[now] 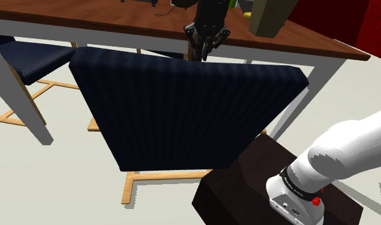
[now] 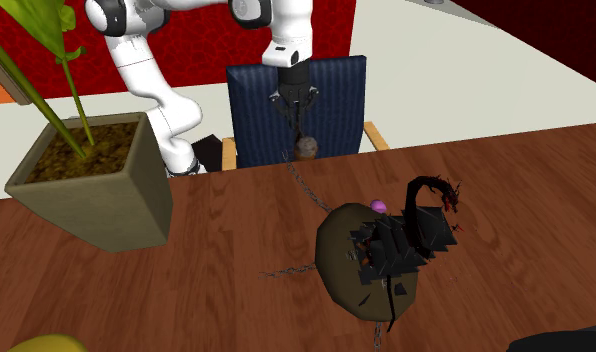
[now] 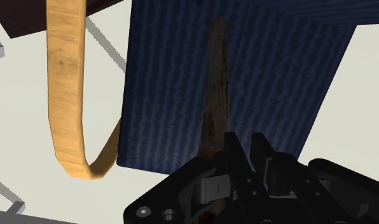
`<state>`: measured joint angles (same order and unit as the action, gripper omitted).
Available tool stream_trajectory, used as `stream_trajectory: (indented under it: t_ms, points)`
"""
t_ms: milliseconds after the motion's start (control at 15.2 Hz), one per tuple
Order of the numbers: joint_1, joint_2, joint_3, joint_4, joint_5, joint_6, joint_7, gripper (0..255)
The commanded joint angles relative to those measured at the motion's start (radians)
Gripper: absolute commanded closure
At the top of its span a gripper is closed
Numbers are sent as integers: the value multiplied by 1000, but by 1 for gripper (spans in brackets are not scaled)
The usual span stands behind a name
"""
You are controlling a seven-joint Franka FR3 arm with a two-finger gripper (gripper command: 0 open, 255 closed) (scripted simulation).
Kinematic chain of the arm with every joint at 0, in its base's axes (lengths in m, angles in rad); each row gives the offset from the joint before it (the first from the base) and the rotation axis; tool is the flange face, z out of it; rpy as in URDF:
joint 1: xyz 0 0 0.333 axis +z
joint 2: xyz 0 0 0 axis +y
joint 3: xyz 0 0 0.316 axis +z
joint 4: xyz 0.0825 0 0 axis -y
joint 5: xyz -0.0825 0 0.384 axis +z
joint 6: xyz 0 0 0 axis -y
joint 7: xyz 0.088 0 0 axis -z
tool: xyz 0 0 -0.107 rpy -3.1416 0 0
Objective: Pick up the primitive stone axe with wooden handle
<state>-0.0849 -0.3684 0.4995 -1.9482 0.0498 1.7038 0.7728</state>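
Note:
The axe hangs from my gripper (image 2: 295, 108), which is shut on its handle. Its rounded grey-brown stone head (image 2: 307, 148) dangles just beyond the table's far edge in the second exterior view, in front of the dark blue chair (image 2: 331, 100). In the wrist view the rough brown wooden handle (image 3: 214, 95) runs straight out from the gripper (image 3: 236, 147) over the blue chair fabric (image 3: 277, 83). In the shoulder view the gripper (image 1: 204, 46) points down at the table's near edge, just above the chair back (image 1: 183, 108), and the axe head is hidden there.
On the brown wooden table (image 2: 186, 290) sit a black dragon-like figure on a dark disc (image 2: 391, 250) with a thin chain (image 2: 311, 190), and an olive plant pot (image 2: 91, 180). The chair's curved wooden leg (image 3: 66, 95) is beside the handle. My stand (image 1: 266, 185) is at the shoulder view's lower right.

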Motion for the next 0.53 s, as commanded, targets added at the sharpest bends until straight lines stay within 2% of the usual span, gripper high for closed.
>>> stream_trajectory:
  t_ms: [0,462]
  points:
    - [-5,6,-3,34,-5,-26,-1,255]
    - [-14,35,-1,155,-18,-120,0,255]
